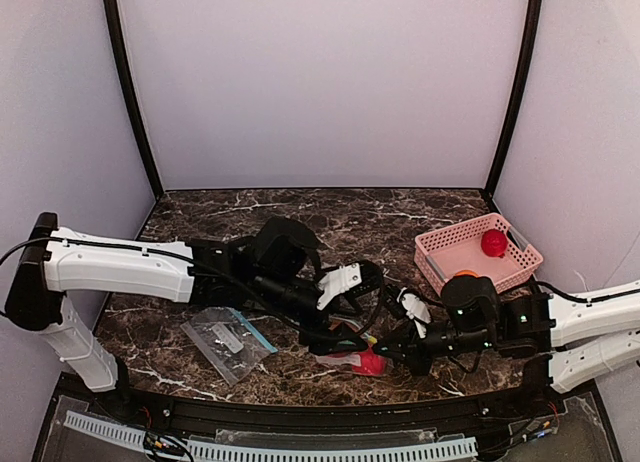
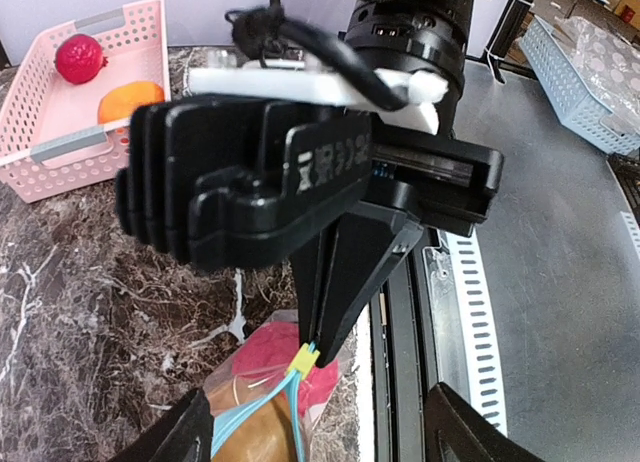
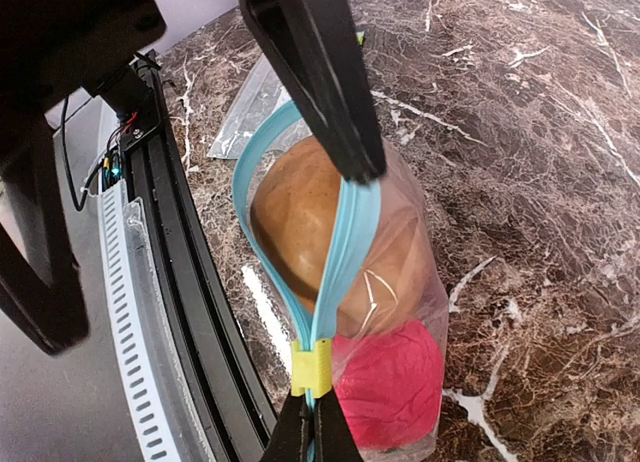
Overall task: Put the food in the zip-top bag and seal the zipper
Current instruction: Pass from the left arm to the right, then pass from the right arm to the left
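1. Near the front edge of the table (image 1: 400, 207), between the two arms, I see the zip-top bag (image 3: 425, 272) with a brown-tan piece (image 3: 300, 212) and a red piece (image 3: 390, 382) inside it
2. On my right wrist view the zipper (image 3: 345, 252) runs lengthwise straight away from the right gripper (image 3: 312, 422); from above, that axis lies roughly left to right, with the yellow slider (image 3: 311, 367) at the right-arm end
3. The right gripper is pinched tight on the zipper just behind the slider
4. Past the slider the teal tracks part: one bows out toward the front rail (image 3: 190, 282), so the mouth gapes over the brown-tan piece
5. The left gripper (image 2: 322, 432) is spread wide; one of its fingers (image 3: 330, 92) touches the far stretch of the zipper
6. I cannot tell whether the bag rests on the table
7. In the pink basket (image 1: 440, 244) on the right sit another red piece (image 1: 492, 243) and the orange piece (image 1: 466, 275)
8. A spare bag (image 1: 228, 340) lies flat on the table beside the left arm
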{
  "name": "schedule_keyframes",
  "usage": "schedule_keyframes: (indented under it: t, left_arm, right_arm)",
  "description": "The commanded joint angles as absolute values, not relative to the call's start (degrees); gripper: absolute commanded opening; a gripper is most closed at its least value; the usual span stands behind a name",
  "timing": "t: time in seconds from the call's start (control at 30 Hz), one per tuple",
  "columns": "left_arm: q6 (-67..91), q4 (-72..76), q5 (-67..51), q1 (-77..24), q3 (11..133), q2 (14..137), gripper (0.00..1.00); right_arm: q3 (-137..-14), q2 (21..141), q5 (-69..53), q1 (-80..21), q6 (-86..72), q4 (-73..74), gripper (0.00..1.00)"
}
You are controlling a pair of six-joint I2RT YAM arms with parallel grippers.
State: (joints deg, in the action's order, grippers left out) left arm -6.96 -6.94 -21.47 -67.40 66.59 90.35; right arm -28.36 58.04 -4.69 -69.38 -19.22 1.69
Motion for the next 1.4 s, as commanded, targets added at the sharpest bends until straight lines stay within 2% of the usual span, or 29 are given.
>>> schedule_keyframes:
  t: [0.0,0.13,0.5,0.7,0.77,1.0,1.1,1.23,1.37]
  left_arm:
    - [-8.2,-7.1,-26.0,-67.4,68.2,95.1,0.70]
    - [-9.1,-5.5,-26.8,-67.3,68.8,97.4,0.57]
    - [-9.1,-0.3,-27.3,-67.3,68.4,99.4,0.53]
    - [-8.9,-0.6,-30.1,-67.3,68.3,100.9,0.34]
    - [-9.1,-1.1,-30.7,-67.3,68.0,101.0,0.31]
    - [-12.1,-5.9,-29.2,-67.3,67.9,101.8,0.30]
    - [-13.3,-7.4,-27.5,-67.3,67.7,101.8,0.34]
    - [-14.4,-8.5,-26.1,-67.3,67.6,101.8,0.36]
    - [-13.4,-7.4,-27.8,-67.3,68.0,102.3,0.30]
  right_arm:
    - [-30.3,57.4,-5.1,-69.7,-18.1,1.7,0.00]
    - [-30.7,57.6,-5.7,-69.8,-17.9,1.7,0.00]
    - [-31.1,58.8,-7.0,-69.7,-17.9,1.5,0.00]
    - [-30.9,57.9,-6.4,-69.7,-17.9,1.1,0.00]
    - [-30.8,57.3,-6.1,-69.7,-17.9,1.0,0.00]
    - [-30.5,55.8,-5.7,-69.6,-17.9,0.7,0.00]
    - [-30.2,55.0,-5.6,-69.6,-18.2,0.5,0.00]
    - [-29.8,54.2,-6.1,-69.6,-18.4,0.3,0.00]
    - [-29.8,54.5,-6.7,-69.5,-18.5,-0.5,0.00]
